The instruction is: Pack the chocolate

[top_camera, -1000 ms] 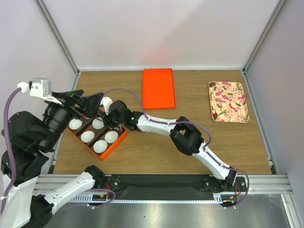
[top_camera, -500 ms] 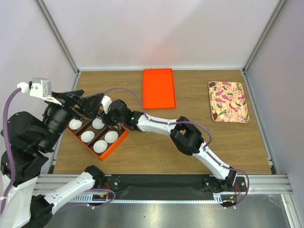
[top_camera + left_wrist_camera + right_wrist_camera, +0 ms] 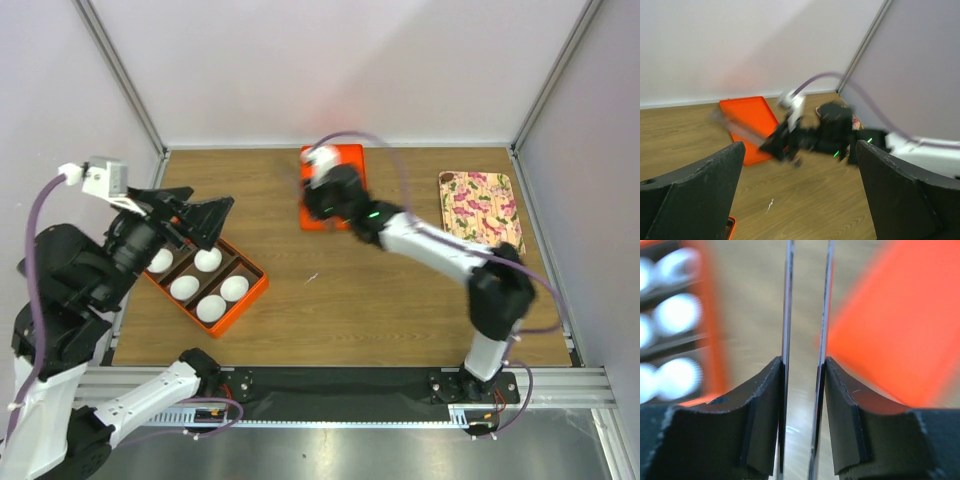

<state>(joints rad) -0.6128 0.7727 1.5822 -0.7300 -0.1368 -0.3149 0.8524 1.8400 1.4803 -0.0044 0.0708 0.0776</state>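
The chocolate shows only as a small dark spot at the floral plate's near left corner, on the right. The right gripper, blurred over the flat orange tray, has its blades narrowly apart, with nothing seen between them. The left gripper gapes wide by the orange box.

The box sits on the desk near its left edge, about midway between front and back, askew to that edge. Paper cups stand in its compartments, one in each (the box's far-left end is hidden from above). The lid lies flat at the middle of the far edge, well apart from the box. The plate rests in the far right corner, with a chocolate lump on its near left corner.
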